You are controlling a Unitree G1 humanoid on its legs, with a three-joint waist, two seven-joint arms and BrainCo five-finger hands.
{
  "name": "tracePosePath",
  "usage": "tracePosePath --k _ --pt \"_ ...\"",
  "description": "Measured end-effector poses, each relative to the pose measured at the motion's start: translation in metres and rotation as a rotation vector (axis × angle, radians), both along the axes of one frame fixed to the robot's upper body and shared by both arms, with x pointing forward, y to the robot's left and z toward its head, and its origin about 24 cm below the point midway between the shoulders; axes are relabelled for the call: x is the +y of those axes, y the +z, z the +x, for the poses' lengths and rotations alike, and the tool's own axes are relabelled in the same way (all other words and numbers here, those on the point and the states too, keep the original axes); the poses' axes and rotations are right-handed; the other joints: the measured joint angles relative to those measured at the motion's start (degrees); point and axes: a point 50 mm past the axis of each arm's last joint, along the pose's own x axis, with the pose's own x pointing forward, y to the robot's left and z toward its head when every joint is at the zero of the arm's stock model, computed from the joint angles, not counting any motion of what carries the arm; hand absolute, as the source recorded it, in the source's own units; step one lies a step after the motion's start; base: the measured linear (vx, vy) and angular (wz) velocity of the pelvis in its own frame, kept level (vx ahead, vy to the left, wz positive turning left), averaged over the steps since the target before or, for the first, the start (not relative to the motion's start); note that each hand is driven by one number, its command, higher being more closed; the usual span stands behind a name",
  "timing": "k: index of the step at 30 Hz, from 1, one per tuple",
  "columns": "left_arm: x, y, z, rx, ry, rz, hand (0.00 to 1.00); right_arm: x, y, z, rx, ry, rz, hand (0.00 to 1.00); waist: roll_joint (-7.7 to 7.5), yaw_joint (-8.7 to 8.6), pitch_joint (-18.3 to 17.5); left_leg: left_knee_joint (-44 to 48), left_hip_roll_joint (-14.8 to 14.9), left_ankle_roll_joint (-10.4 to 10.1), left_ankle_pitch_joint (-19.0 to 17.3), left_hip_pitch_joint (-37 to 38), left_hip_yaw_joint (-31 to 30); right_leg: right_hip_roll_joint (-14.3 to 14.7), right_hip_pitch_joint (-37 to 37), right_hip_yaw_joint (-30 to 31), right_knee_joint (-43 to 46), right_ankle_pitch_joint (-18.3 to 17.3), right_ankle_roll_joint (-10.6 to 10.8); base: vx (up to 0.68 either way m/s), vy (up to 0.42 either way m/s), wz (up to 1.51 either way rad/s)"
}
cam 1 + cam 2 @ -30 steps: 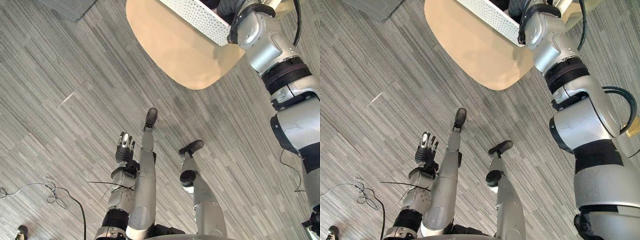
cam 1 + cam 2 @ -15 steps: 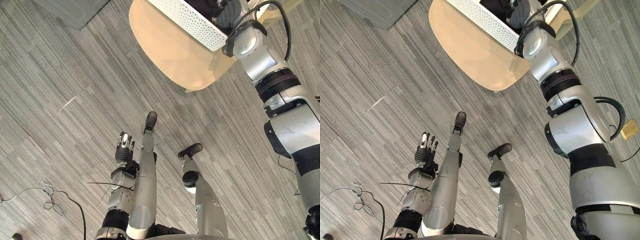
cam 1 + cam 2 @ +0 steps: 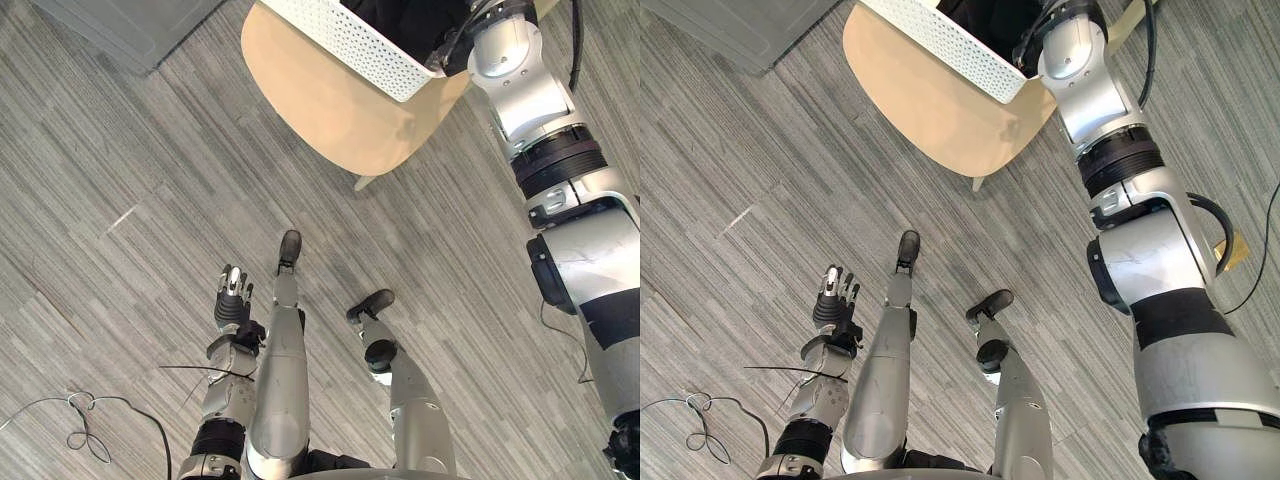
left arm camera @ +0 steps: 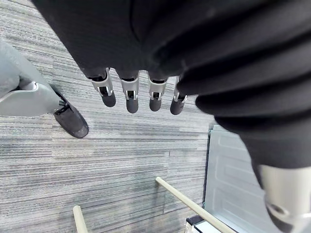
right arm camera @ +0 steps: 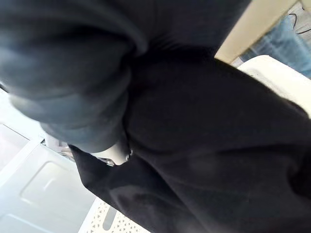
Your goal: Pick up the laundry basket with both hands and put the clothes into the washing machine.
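The white laundry basket sits on the pale wooden chair ahead of me, with dark clothes heaped inside. The right hand is buried in that cloth, and I cannot tell whether its fingers are closed. The left hand hangs low at the near left, fingers straight and slightly apart, holding nothing. In my judgement the perforated shell is light and fairly stiff and the load is soft. It should be gripped at opposite rims, not by the cloth.

White perforated plastic basket, matt black cloth, smooth pale wooden chair seat

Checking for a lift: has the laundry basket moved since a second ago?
No: the laundry basket still sits near the same edge of the chair seat; only the camera shifted.
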Motion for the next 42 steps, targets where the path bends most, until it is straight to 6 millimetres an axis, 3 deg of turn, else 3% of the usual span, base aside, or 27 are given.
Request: tracePosePath --k 8,11,15,16,18,21,26,28,30,32,35,38,42 --pt "-0.001 0.015 0.006 -0.063 0.011 -0.002 0.00 -0.004 0.010 -0.005 -0.056 -0.003 0.086 1.00 0.00 -0.17 0.00 0.05 0.76 0.02 0.02 1.30 1.78 0.98 0.82 1.36 -1.70 1.11 0.07 0.06 -0.024 -0.09" --pt "0.006 0.030 0.009 -0.107 0.058 0.037 0.00 0.004 0.030 -0.026 -0.190 0.059 0.136 1.00 -0.01 -1.65 0.00 0.08 1.15 0.02 0.00 3.69 2.63 1.66 3.41 1.71 -3.01 1.38 0.14 0.06 -0.022 -0.07" --pt "0.013 0.057 0.013 -0.207 0.135 0.067 0.00 -0.017 0.057 -0.067 -0.424 0.086 0.257 1.00 -0.41 -1.93 -0.35 -0.52 0.95 0.03 -0.03 9.12 4.70 2.21 8.40 2.63 -4.59 1.34 0.30 0.08 0.020 -0.03" --pt "0.015 0.059 0.012 -0.214 0.147 0.080 0.00 -0.020 0.059 -0.071 -0.449 0.082 0.276 1.00 -0.48 -1.98 -0.97 -1.03 0.92 0.04 -0.04 9.79 4.80 2.27 8.80 2.76 -4.76 1.29 0.38 0.07 0.033 -0.01" --pt "0.020 0.060 0.009 -0.207 0.198 0.106 0.00 -0.039 0.059 -0.085 -0.535 0.056 0.327 1.00 -0.68 -2.25 -5.92 -2.22 0.60 0.11 -0.13 10.12 4.97 2.19 8.77 2.63 -5.28 0.67 1.32 0.07 0.042 0.04" --pt "0.025 0.073 0.006 -0.246 0.240 0.165 0.00 -0.053 0.070 -0.104 -0.645 0.044 0.347 1.00 -0.87 -3.07 -7.31 -3.34 -0.13 0.12 -0.12 13.64 5.33 1.45 11.57 2.75 -4.83 0.66 1.35 0.12 0.070 0.08" --pt "0.029 0.090 0.003 -0.293 0.275 0.285 0.00 -0.062 0.079 -0.116 -0.720 0.035 0.310 1.00 -1.42 -3.69 -10.27 -4.74 -0.96 0.13 -0.13 19.24 6.98 0.92 16.02 3.85 -5.84 0.61 1.68 0.07 0.048 -0.04" --pt "0.039 0.097 -0.002 -0.297 0.291 0.414 0.00 -0.055 0.091 -0.123 -0.763 0.076 0.281 1.00 -1.62 -4.96 -13.58 -6.97 -0.98 0.22 -0.19 22.52 8.62 1.28 17.43 5.96 -6.99 1.10 2.30 0.05 0.047 -0.32" --pt "0.044 0.106 -0.001 -0.322 0.300 0.480 0.00 -0.050 0.101 -0.128 -0.789 0.098 0.259 1.00 -1.77 -5.27 -13.95 -7.49 -1.00 0.30 -0.24 24.30 9.97 1.32 18.30 7.13 -7.44 1.52 2.40 0.02 0.042 -0.37" --pt "0.051 0.130 -0.003 -0.397 0.301 0.623 0.00 -0.041 0.113 -0.136 -0.811 0.142 0.224 1.00 -1.96 -6.42 -14.66 -7.89 -1.06 0.73 -1.27 27.14 11.77 1.50 20.14 8.76 -8.29 2.04 2.48 0.00 0.061 -0.40" --pt "0.045 0.169 0.003 -0.545 0.240 0.797 0.00 -0.034 0.112 -0.136 -0.804 0.178 0.162 1.00 -2.07 -6.82 -18.56 -7.75 -1.25 0.83 -2.86 29.16 13.41 2.17 21.52 11.20 -10.53 3.70 2.71 0.02 0.065 -0.34" --pt "0.041 0.201 0.006 -0.692 0.136 0.931 0.00 -0.025 0.108 -0.133 -0.767 0.234 0.119 1.00 -2.04 -8.38 -19.79 -7.79 -1.56 1.00 -4.16 32.04 14.51 2.32 24.28 12.89 -12.89 5.09 2.99 -0.02 0.084 -0.25" --pt "0.033 0.208 0.012 -0.741 -0.125 0.908 0.00 -0.019 0.098 -0.126 -0.698 0.312 0.095 1.00 -1.90 -9.47 -21.98 -8.69 -2.23 1.39 -4.68 34.74 17.46 2.35 25.65 16.02 -15.46 7.37 3.05 -0.03 0.083 -0.31"
